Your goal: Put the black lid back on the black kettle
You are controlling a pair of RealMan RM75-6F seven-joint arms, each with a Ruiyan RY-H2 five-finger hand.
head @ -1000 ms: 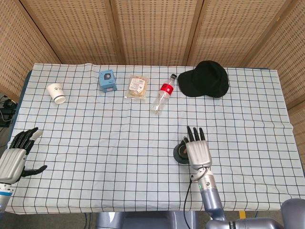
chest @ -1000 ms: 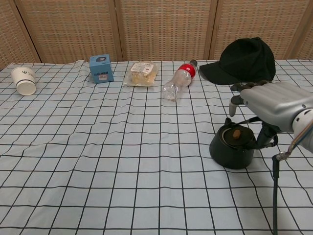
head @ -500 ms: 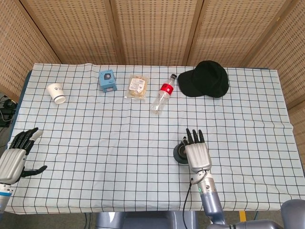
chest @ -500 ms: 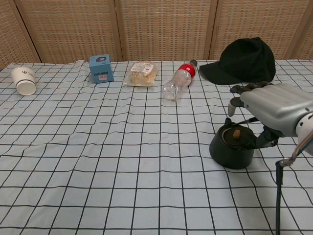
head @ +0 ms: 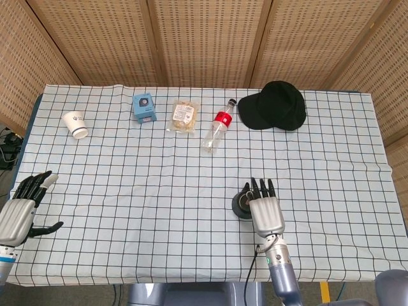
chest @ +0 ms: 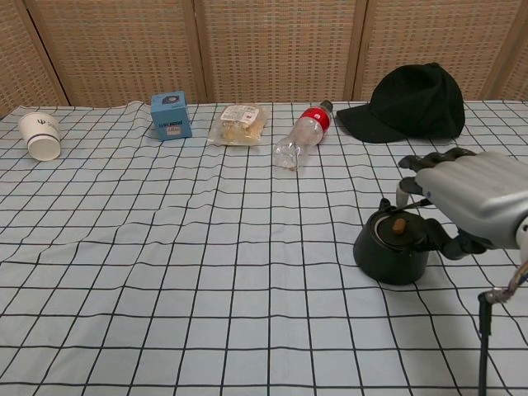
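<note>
A: Where's the right hand?
B: Just right of the kettle, palm down, fingers spread and curving toward it. It holds nothing that I can see; the thumb side is close to the kettle's rim, and I can't tell whether it touches.

A: And the lid?
B: On the kettle, flat across the mouth, with its small brown knob pointing up. From the head view the hand covers the right part of the kettle, so the chest view is the one to trust.

A: So the job is done?
B: Nearly, I'd judge. The lid looks seated and level. What's left is for the hand to clear away without nudging the kettle, and perhaps a check that the lid sits true.

A: The left hand?
B: At the near left edge of the worktop, fingers apart, empty, well apart from the kettle.

A: Anything else close by?
B: No. The bottle, cap, snack pack, blue box and paper cup lie along the far side.
</note>
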